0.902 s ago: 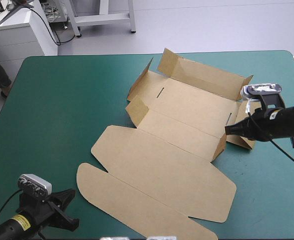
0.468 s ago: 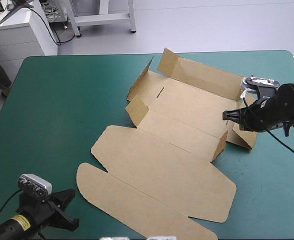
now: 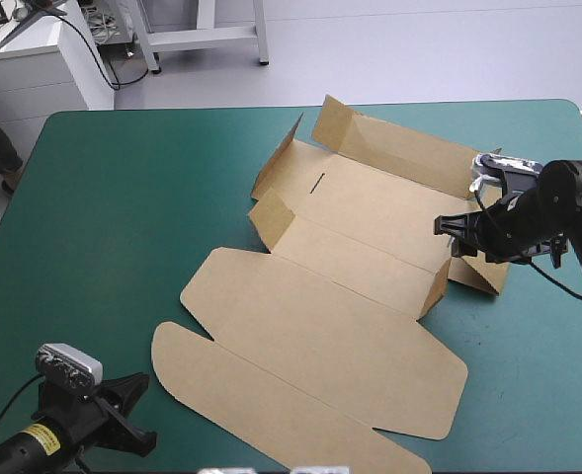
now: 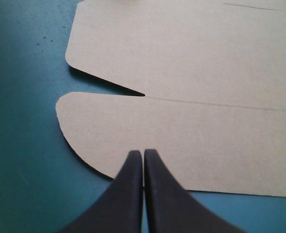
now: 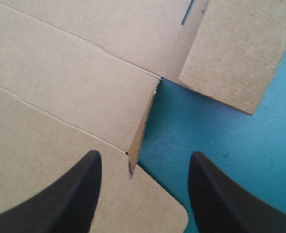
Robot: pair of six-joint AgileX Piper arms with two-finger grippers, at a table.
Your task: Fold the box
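High view: brown box (image 3: 350, 326); yellow label (image 3: 40, 435) unreadable.

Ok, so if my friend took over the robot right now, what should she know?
The box lies mid-table, lid flat, far wall and corner flaps partly raised.
The left gripper is shut, at the near-left corner of the table, pointing at the rounded lid flap.
The right gripper is open, above the small raised flap on the box's right side.
Left to do: raise and tuck the walls.
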